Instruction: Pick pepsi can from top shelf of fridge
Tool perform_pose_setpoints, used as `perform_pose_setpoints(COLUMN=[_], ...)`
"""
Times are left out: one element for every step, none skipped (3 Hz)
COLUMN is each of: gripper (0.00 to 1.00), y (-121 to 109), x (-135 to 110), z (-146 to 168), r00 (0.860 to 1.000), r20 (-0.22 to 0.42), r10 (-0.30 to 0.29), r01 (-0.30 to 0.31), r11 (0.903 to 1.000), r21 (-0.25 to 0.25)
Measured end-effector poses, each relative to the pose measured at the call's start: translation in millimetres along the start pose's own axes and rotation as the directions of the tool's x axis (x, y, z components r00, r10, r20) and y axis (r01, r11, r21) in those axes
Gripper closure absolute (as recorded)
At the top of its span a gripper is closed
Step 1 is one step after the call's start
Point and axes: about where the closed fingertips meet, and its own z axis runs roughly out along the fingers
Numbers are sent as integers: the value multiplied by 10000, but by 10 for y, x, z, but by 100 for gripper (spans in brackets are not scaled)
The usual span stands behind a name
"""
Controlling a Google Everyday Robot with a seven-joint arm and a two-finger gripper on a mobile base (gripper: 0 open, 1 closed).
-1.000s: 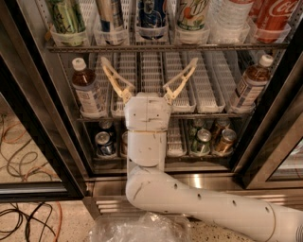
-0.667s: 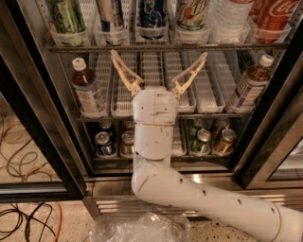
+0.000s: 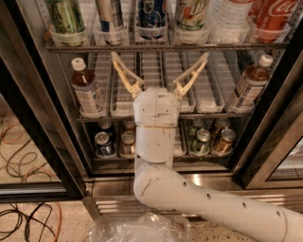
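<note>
The fridge (image 3: 33, 108) stands open in front of me, with black door frames on both sides. On the top shelf (image 3: 165, 47) the dark blue pepsi can (image 3: 151, 14) stands in the middle lane behind a clear front stop, its top cut off by the frame edge. My gripper (image 3: 159, 55) is centred just below that shelf's front edge, right under the can. Its two tan fingers (image 3: 124, 72) are spread wide in a V and hold nothing. The white wrist (image 3: 155, 118) hides part of the middle shelf.
Beside the pepsi can stand a slim blue-and-silver can (image 3: 110, 14), a green can (image 3: 66, 16), a 7UP can (image 3: 192, 13), a water bottle (image 3: 227, 19) and a Coca-Cola bottle (image 3: 274, 16). Brown bottles (image 3: 87, 90) flank the middle shelf. Cans (image 3: 203, 142) fill the lower rack. Cables (image 3: 23, 151) lie on the floor at left.
My gripper has barely moved below the top shelf's front edge, with its fingers staying spread. The fridge contents have not moved.
</note>
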Motion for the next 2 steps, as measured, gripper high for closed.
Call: perform_pose_setpoints(gripper=[0,0], y=[-85,-12], x=[-91,-121], z=[-79,-133], r00=[9983,9972], r20=[-568,-741], r10=[-104,-24], r01=[84,-53], r11=[9994,9947], r21=[-347,-1028])
